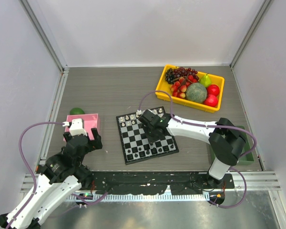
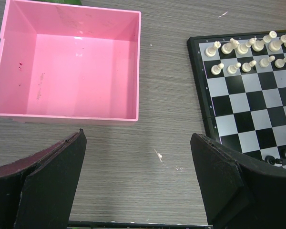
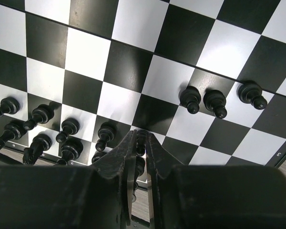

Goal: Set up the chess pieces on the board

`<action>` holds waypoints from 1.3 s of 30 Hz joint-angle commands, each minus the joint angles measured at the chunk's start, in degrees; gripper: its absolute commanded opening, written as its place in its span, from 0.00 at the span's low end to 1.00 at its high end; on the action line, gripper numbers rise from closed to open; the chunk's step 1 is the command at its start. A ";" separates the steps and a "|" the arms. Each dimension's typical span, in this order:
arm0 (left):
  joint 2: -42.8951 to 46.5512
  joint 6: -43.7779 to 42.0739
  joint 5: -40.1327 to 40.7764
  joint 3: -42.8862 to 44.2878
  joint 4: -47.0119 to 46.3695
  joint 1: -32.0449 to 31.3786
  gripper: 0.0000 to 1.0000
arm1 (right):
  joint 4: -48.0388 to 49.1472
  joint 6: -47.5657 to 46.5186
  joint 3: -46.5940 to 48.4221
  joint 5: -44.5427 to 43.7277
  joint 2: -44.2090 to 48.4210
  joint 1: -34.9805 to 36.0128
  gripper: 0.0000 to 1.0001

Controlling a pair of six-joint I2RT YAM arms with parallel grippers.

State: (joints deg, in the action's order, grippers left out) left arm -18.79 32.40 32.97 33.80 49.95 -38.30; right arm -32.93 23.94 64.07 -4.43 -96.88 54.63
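Observation:
The board [image 1: 143, 136] lies flat in the middle of the table. White chess pieces [image 1: 131, 119] fill its far rows and show in the left wrist view [image 2: 243, 47]. Black chess pieces [image 1: 148, 151] stand along its near rows. My right gripper [image 1: 152, 131] is low over the board. In the right wrist view [image 3: 140, 138] its jaws are shut on a black chess piece [image 3: 140, 149] at a near-row square. Three black pawns [image 3: 214, 101] stand to its right and several black pieces [image 3: 38, 129] to its left. My left gripper [image 2: 138, 176] is open and empty at the front edge of the pink tray.
An empty pink tray [image 2: 71, 62] sits left of the board, also in the top view [image 1: 90, 121], with a green fruit [image 1: 76, 111] behind it. A yellow fruit bin [image 1: 162, 88] stands at the back right. A green bin [image 1: 250, 152] sits by the right arm's base.

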 commanded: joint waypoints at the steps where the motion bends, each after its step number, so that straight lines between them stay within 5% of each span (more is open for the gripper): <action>1: -0.20 -0.23 0.87 -0.05 -2.23 -0.10 0.99 | 1.64 0.14 -0.27 -0.06 0.29 -0.14 0.19; 22: -0.20 -0.15 0.87 -0.05 -2.23 -0.10 0.99 | 1.99 0.40 -1.15 2.05 1.08 -0.14 0.17; 39: -0.11 -0.06 0.95 0.04 -2.23 -0.10 0.99 | 1.46 0.14 2.28 0.56 2.40 -0.14 0.25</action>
State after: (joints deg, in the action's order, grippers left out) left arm -18.79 32.40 32.97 33.80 49.95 -38.30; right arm -32.08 23.94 62.89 -2.68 -96.88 54.63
